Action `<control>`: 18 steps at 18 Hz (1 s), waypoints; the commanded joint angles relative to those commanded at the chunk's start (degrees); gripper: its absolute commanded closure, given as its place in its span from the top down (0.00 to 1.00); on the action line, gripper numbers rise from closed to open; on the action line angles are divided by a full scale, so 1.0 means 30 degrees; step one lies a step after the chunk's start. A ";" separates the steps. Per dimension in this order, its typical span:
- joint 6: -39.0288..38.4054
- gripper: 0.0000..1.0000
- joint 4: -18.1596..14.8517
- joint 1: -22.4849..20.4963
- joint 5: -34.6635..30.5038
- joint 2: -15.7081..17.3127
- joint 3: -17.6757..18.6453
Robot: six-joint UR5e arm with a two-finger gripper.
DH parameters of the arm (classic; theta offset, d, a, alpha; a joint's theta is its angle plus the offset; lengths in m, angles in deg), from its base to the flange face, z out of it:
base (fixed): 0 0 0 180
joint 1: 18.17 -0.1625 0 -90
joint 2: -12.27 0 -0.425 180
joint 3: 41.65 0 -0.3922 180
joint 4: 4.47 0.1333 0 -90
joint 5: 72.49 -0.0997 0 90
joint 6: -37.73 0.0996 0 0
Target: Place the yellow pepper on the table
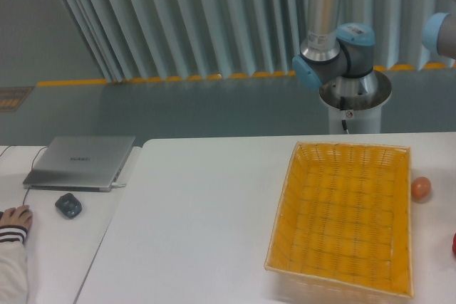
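Pepper of bright yellow colour: outside the view, nowhere on the large flat white table (206,211). Gripper also outside the view, so impossible to tell if clenched or released. Of the robot, only grey arm with light blue joint caps (335,51) at 1 o'clock, on round pedestal behind the far table edge, and one more blue-capped piece cut by the picture edge at 2 o'clock.

Yellow woven rectangular basket (342,272) at 4 o'clock on the table, nothing visible inside. Small orange-pink egg-like ball (421,188) just beside the right wall of the basket, resting on the tabletop. Small red object (454,245) at the picture edge near 4 o'clock, mostly cut off, not identifiable.

Closed silver laptop (80,162) at 9 o'clock on the neighbouring white surface, dark grey computer mouse (68,205) near its front. Human hand with striped sleeve (16,216) at 8 o'clock, well apart from the basket.
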 joint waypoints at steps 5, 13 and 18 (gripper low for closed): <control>-0.0088 0.52 0.0646 0.0059 0.0000 -0.0440 0.0265; 0.0029 0.84 0.0675 0.0117 0.0088 -0.0587 0.0265; 0.0029 0.90 0.0675 0.0205 0.0088 -0.0646 0.0265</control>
